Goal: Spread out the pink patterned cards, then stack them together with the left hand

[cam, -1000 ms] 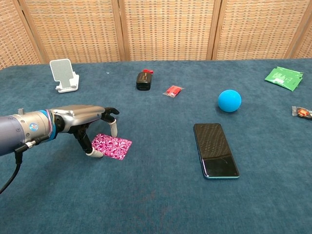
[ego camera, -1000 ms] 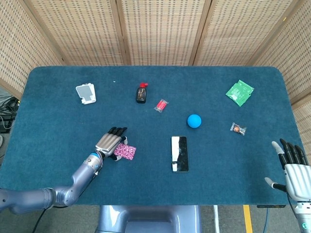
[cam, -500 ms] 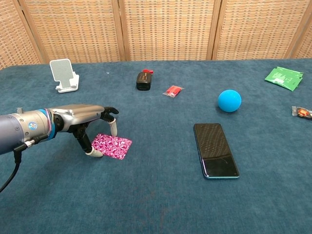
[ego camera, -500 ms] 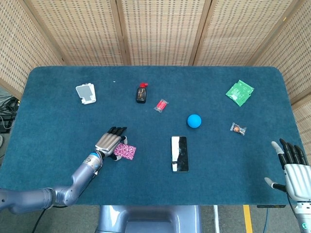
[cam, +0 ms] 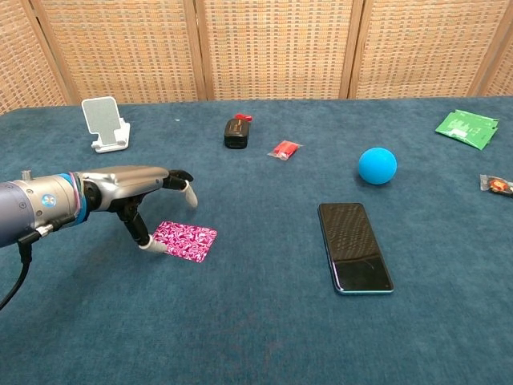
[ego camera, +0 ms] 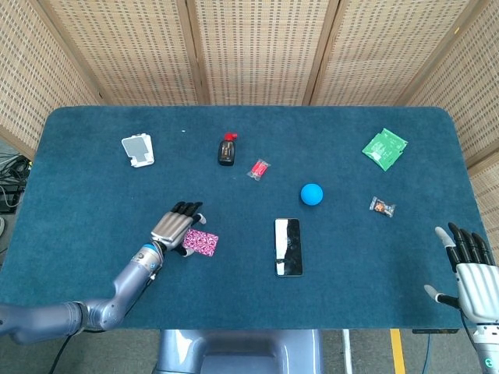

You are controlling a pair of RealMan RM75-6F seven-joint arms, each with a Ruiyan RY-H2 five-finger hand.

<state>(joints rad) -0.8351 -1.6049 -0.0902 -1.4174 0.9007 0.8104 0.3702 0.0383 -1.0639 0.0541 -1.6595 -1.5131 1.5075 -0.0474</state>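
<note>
While the pink patterned cards (cam: 185, 241) lie flat as one neat stack on the blue counter (cam: 256, 337), the left hand (cam: 136, 192) arches over their left edge, one downturned fingertip touching the stack's near-left corner and the other fingers extended above it, gripping nothing. To the right lies a black smartphone (cam: 354, 246), a blue ball (cam: 377, 165) beyond it. The right hand (ego camera: 472, 269) hovers off the counter's right edge, fingers spread and empty.

On your bench (ego camera: 93, 171) lie a smartphone (ego camera: 288, 246), blue ball (ego camera: 312, 194), green packet (ego camera: 384, 148) and white phone stand (ego camera: 138, 149).
</note>
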